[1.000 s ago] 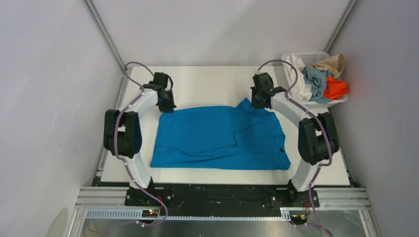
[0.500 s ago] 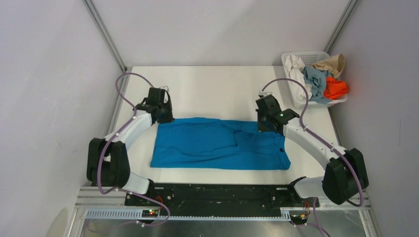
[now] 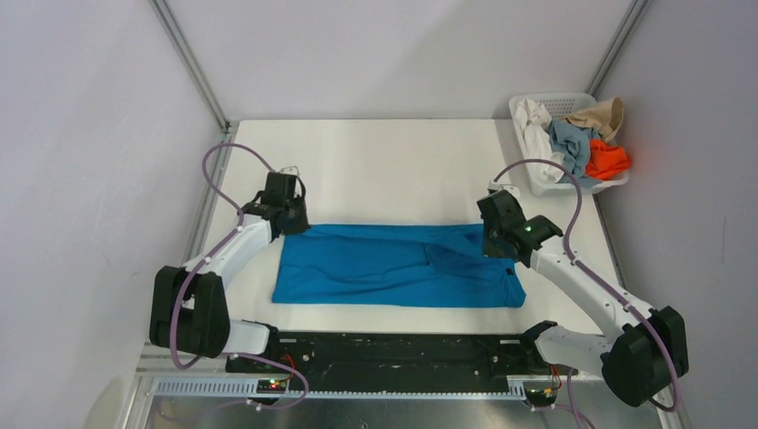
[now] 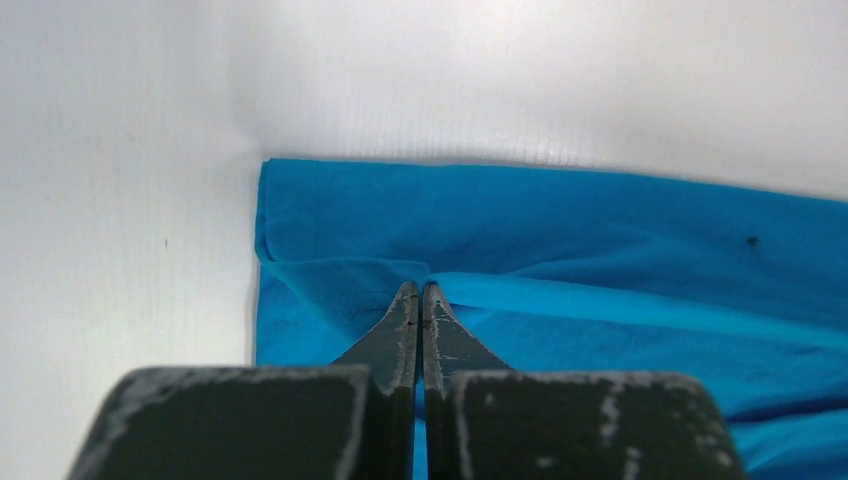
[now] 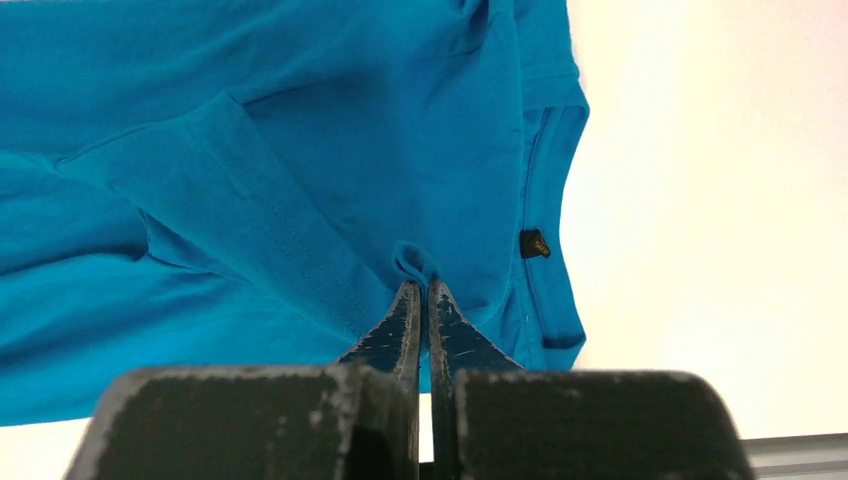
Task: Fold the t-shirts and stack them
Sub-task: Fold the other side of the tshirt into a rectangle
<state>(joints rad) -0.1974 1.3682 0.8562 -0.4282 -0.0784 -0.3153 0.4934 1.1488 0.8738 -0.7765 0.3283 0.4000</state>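
The blue shirt [image 3: 393,268] is spread flat on the near half of the table [image 3: 393,161], as a wide band from left to right, with its far edge doubled over toward the near side. The left claw [image 3: 290,223] is placed at the far left corner of this band. In the left wrist view its jaws are seen pressed together, and a thin fold of the blue cloth is held between the tips. The right claw [image 3: 494,243] is placed at the far right end, just beside the collar. Its jaws are also closed, and a small pinch of blue cloth is gripped at the tips; a small black label [image 5: 535,243] is seen near it inside the collar. The two claws are well apart, and the shirt lies between them. A basket [image 3: 572,98] stands at the far right corner of the table. In it a white shirt [image 3: 536,134], a grey-blue shirt [image 3: 570,143], a tan shirt [image 3: 601,114] and an orange shirt [image 3: 608,159] are heaped.
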